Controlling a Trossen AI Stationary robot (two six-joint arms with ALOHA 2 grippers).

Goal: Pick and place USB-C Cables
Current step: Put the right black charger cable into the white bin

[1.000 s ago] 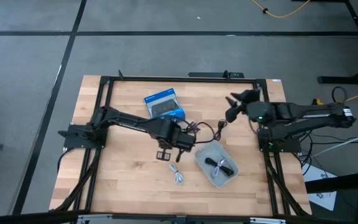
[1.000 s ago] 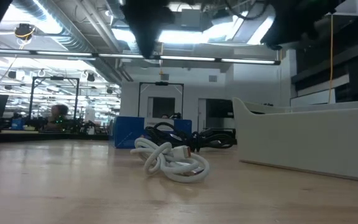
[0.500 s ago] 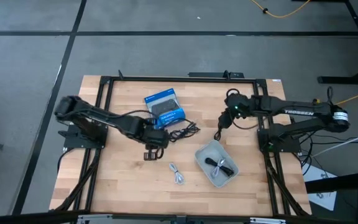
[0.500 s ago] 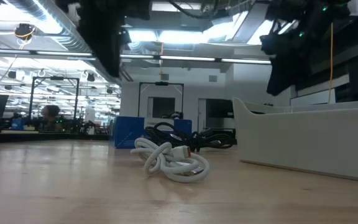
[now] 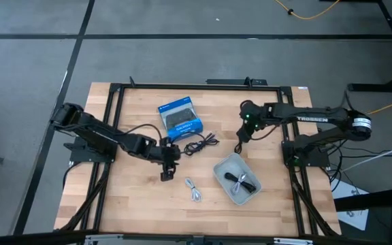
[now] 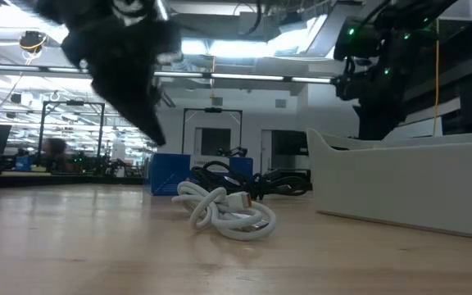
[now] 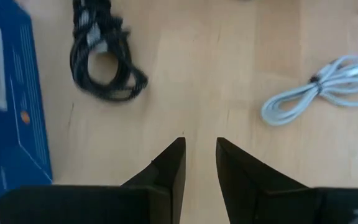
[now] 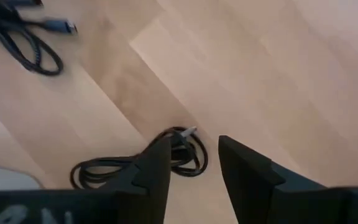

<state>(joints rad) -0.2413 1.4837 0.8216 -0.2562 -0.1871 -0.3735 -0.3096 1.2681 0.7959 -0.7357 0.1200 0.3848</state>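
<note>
The whitish-silver cable (image 5: 194, 190) lies coiled on the wood, nearest in the low view (image 6: 224, 210). One loose black cable (image 5: 200, 143) lies beside the blue box (image 5: 180, 115). A second black cable (image 5: 239, 142) lies left of the right arm. A bundled black cable (image 5: 241, 181) rests inside the pale grey tray (image 5: 223, 170). My left gripper (image 7: 199, 146) hovers open over bare wood, with the black cable (image 7: 104, 59) and the white cable (image 7: 319, 90) ahead of it. My right gripper (image 8: 194, 144) is open above the second black cable (image 8: 166, 155), not touching it.
The blue box (image 6: 166, 174) stands behind the cables toward the far edge. The tray's tall wall (image 6: 408, 184) fills the right of the low view. A black frame (image 5: 196, 86) rims the table. Bare wood shows near the left and near edges.
My left gripper has drawn back from beside the tray toward the table's left and a little toward the near edge. My right gripper has swung left and come down toward the black cable by the right arm. No cable has moved.
</note>
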